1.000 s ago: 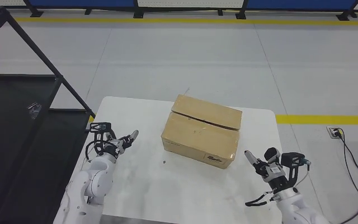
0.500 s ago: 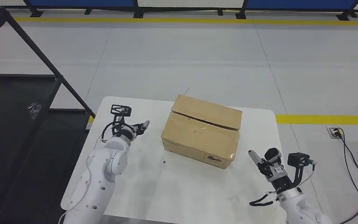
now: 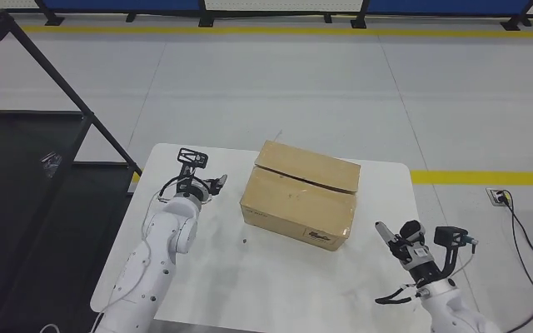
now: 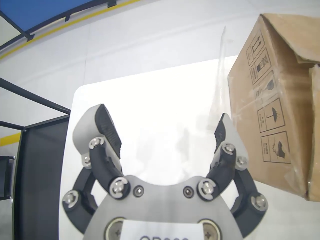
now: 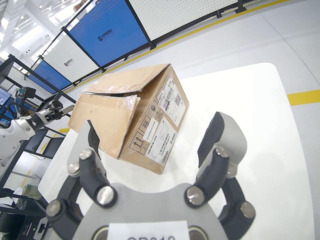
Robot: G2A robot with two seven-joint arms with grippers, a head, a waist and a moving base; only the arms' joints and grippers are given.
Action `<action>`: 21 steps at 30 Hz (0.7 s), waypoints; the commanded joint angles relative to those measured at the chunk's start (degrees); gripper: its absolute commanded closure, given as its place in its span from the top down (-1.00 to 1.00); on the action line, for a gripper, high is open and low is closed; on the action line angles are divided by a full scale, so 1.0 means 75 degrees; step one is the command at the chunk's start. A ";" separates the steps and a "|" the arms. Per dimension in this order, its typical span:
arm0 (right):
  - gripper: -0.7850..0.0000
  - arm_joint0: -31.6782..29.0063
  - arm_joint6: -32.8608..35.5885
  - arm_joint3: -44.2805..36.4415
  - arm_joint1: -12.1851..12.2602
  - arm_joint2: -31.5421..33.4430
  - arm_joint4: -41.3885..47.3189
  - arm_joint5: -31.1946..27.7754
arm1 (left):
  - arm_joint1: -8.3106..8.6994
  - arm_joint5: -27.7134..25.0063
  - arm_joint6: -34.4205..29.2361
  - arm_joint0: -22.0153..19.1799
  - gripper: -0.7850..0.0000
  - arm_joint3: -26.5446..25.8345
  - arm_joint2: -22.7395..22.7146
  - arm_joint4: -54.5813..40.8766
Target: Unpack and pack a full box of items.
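Note:
A brown cardboard box (image 3: 300, 196) lies at the back middle of the white table (image 3: 250, 283). Its top flaps (image 5: 117, 93) are folded down but sit slightly lifted at the seam, with torn clear tape; what is inside is hidden. My left gripper (image 3: 213, 183) hovers just left of the box, open and empty, and the box's side with printed symbols (image 4: 272, 126) is close beside one fingertip. My right gripper (image 3: 396, 241) is open and empty near the table's front right corner, a short way from the labelled end of the box (image 5: 165, 116).
A black metal rack (image 3: 67, 108) and a dark platform (image 3: 50, 216) stand left of the table. A small dark speck (image 3: 244, 242) lies on the table in front of the box. The other arm's gripper (image 5: 56, 111) shows beyond the box.
My left arm has swung forward and right, from the table's left edge to beside the box. My right arm has drifted slightly right.

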 commanded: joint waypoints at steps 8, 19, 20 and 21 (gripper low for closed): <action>1.00 -0.0039 -0.0065 -0.0057 0.0007 -0.0058 -0.0040 -0.0006 | -0.0059 -0.0502 -0.0661 -0.0633 1.00 0.0570 0.0057 -0.0313; 1.00 -0.0287 -0.0172 0.0190 0.0070 0.0137 0.0090 -0.0128 | -0.0632 0.0232 -0.2712 -0.2873 1.00 0.2881 0.1136 -0.1185; 1.00 -0.0299 -0.0142 0.0184 0.0076 0.0148 0.0100 -0.0110 | -0.0708 0.0136 -0.2902 -0.3051 1.00 0.3088 0.1274 -0.1336; 1.00 -0.0308 -0.0075 0.0170 0.0084 0.0154 0.0076 -0.0080 | -0.0708 0.0136 -0.2902 -0.3051 1.00 0.3088 0.1274 -0.1336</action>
